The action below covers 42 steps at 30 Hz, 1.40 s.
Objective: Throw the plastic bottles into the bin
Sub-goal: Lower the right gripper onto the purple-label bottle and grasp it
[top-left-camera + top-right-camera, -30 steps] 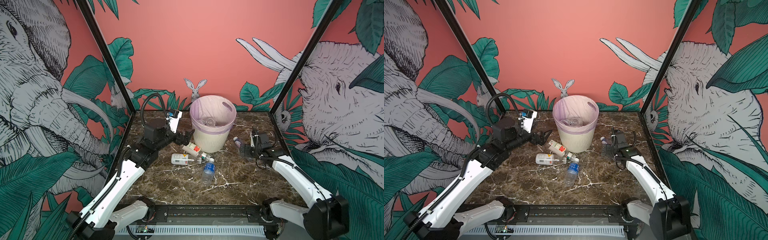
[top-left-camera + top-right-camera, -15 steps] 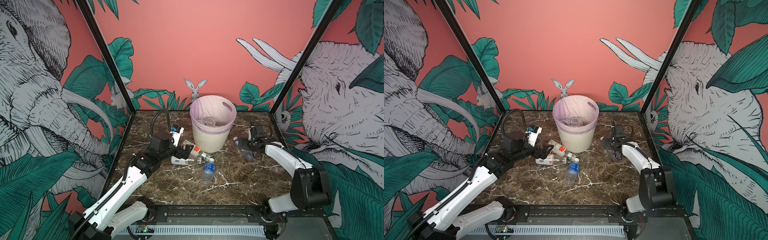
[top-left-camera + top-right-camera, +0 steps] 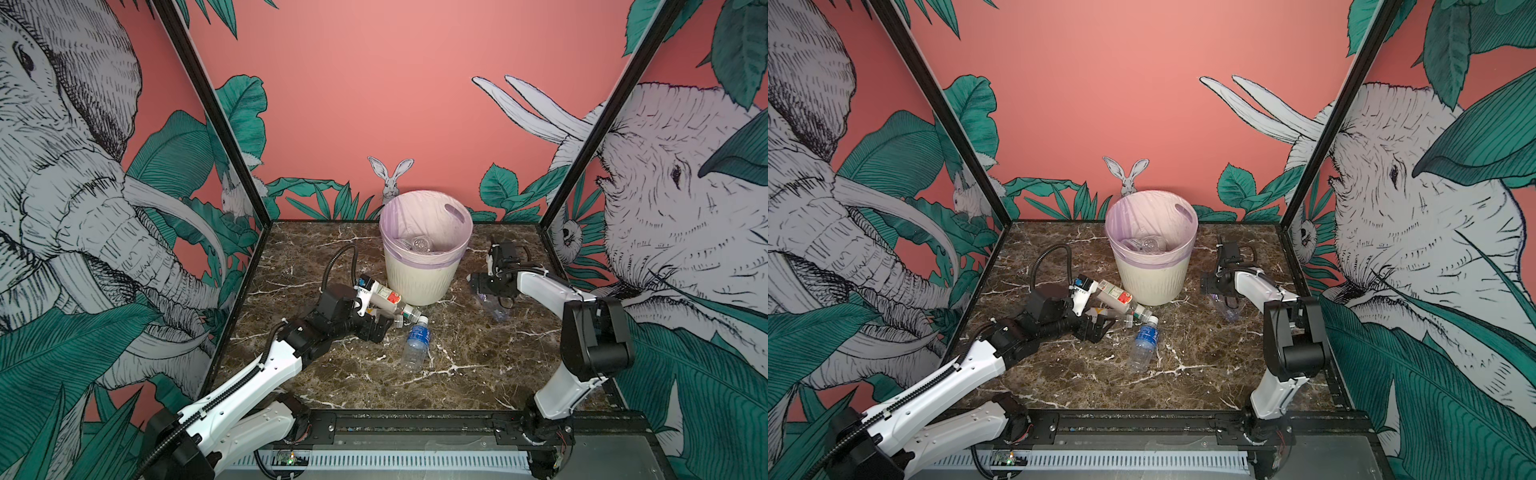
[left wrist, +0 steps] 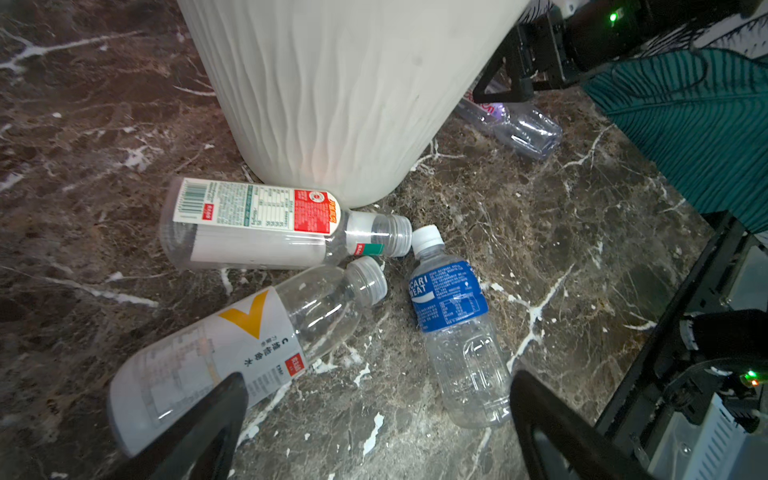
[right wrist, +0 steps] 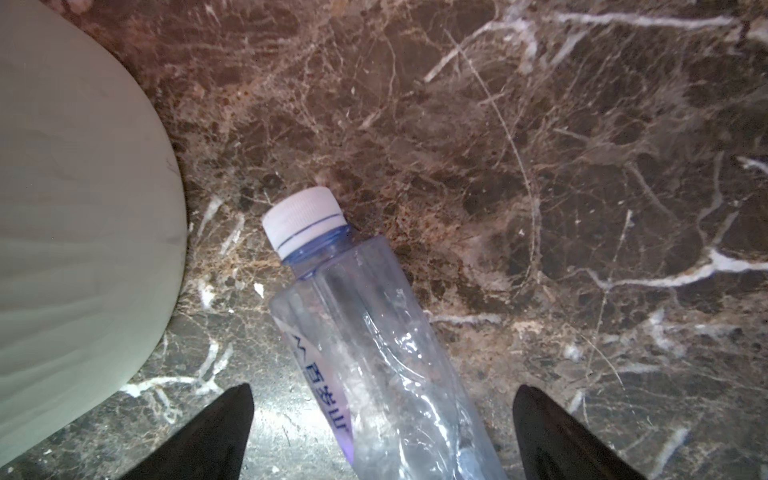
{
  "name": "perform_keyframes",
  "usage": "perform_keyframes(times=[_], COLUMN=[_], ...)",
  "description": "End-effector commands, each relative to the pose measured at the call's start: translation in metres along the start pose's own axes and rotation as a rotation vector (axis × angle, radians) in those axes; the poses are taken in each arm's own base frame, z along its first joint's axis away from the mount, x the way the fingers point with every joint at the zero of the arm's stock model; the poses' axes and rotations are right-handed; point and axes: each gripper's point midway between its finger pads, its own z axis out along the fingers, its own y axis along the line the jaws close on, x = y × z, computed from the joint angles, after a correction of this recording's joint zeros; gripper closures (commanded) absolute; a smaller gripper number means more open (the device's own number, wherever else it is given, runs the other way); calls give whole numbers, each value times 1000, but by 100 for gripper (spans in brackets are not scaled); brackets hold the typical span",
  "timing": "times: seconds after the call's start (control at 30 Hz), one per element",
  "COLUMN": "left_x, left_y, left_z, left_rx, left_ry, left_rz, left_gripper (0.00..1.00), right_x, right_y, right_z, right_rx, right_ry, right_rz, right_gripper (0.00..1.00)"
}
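Observation:
The cream ribbed bin with a lilac bag stands at the back centre, and clear bottles lie inside it. Three bottles lie in front of it: a red-white labelled one, a white one with a yellow chevron and a blue-labelled one. My left gripper hangs open well above the marble between the last two. Right of the bin lies a lilac-tinted bottle with a white cap. My right gripper is open, a finger on each side of its body.
The floor is brown marble, closed in by painted walls with black corner posts. A black rail runs along the front edge. The right arm's elbow stands folded high near the right wall.
My left gripper has come down and forward from beside the bin to the bottles in front of it. The right gripper has drawn in over the lilac bottle, with its elbow folding up.

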Motion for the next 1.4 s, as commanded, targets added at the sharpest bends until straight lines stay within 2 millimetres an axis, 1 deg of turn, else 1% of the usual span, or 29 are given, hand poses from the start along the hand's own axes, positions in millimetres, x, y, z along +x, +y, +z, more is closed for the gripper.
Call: perform_keyframes(times=[0.0,0.17,0.6,0.87,1.03,1.23,1.37], left_x=[6,17,42,48,51,51,50], left_y=[-3,-3,-5,-9,-10,-11,-14], left_z=[5,9,24,28,30,33,34], left_rx=[5,10,12,15,13,16,19], left_ry=[-12,7,77,90,96,98,103], left_rz=[-25,-41,-61,-61,-59,-58,-49], left_gripper=[0,0,0,0,0,0,0], right_x=[-1,7,16,22,26,28,32], right_y=[-2,3,20,27,31,34,35], right_z=[1,7,14,24,27,26,25], right_rx=[11,-15,-32,-19,-4,15,22], right_ry=[17,49,97,137,150,154,155], right_rz=[-25,-32,-85,-125,-153,-177,-183], right_gripper=[1,5,13,17,26,38,48])
